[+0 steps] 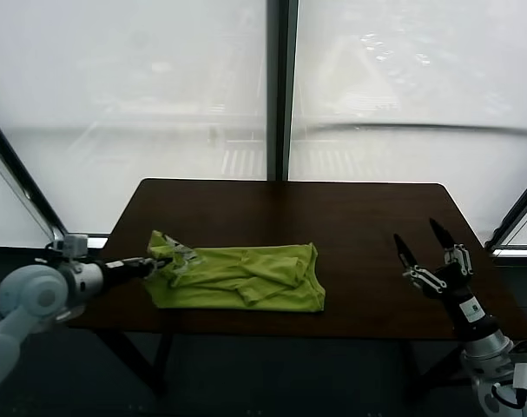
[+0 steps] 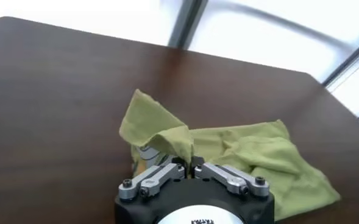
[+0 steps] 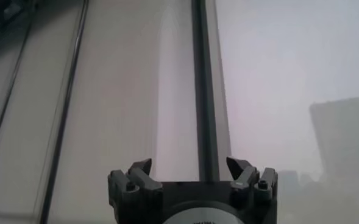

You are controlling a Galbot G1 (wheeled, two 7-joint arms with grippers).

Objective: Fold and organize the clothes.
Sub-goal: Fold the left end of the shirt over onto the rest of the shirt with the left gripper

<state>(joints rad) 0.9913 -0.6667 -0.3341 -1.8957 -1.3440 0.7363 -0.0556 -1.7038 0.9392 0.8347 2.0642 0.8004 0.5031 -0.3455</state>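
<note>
Closest in, on the left wrist view, my left gripper (image 2: 188, 163) is pinched tight on a fold of the T-shirt (image 2: 240, 152), the lime-green cloth bunched right at the fingertips (image 2: 178, 164) and a flap of it standing up in a peak just beyond them. From my head view, that same left gripper (image 1: 155, 264) reaches in over the near left edge of the table (image 1: 367, 217), gripping the shirt's left end where the fabric is gathered and a bit of white print peeks out. T-shirt (image 1: 237, 276) itself lies on the table's near half, left of centre, stretched out sideways in a rumpled, partly folded band, its near edge running close along the table's front edge and its right end stopping about at the table's middle. Over on the table's right side, well apart from the shirt, my right gripper (image 1: 419, 239) hangs above the near right corner with its fingers spread wide and pointing upward, holding nothing. On the right wrist view, that right gripper (image 3: 191, 167) shows both fingertips (image 3: 141, 168) far apart, looking at the window frame (image 3: 205, 85) and pale blinds. Beyond the table's far edge stands the dark vertical window frame (image 1: 280, 87), splitting the bright panes behind it.
</note>
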